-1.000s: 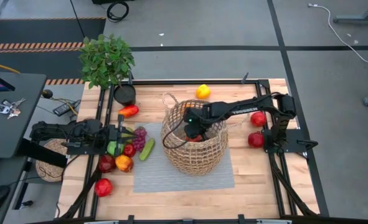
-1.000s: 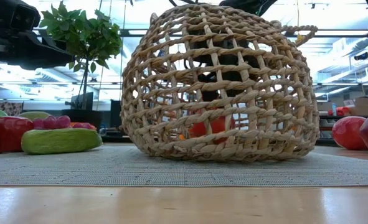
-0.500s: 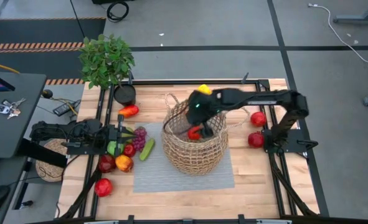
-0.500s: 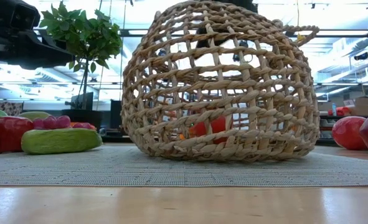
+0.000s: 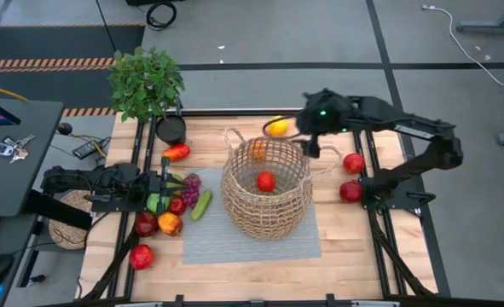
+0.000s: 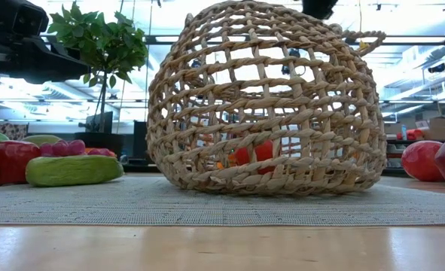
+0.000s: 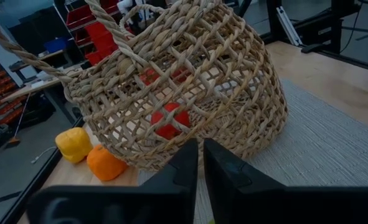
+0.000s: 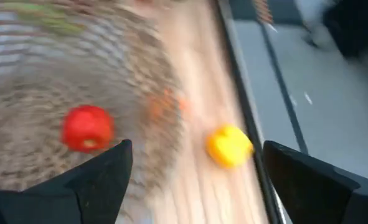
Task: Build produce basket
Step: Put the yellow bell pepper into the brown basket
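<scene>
Grey floor (image 5: 320, 43), dark desk (image 5: 13, 153)

One camera hangs high above and looks straight down, taking in the whole worktop (image 5: 337, 239), both arms and the floor around. A second sits at worktop height, very near the basket (image 6: 263, 102), and faces level across the mat into the room behind. The left wrist camera looks forward past the left hand (image 7: 200, 163), close to the same basket, seen from its side. The right wrist camera looks steeply down past the right hand (image 8: 193, 180) from above the basket's rim. All four views share the basket and the red fruit (image 5: 266, 181) inside it; the overhead and both wrist views also share the yellow fruit (image 5: 278, 127).
</scene>
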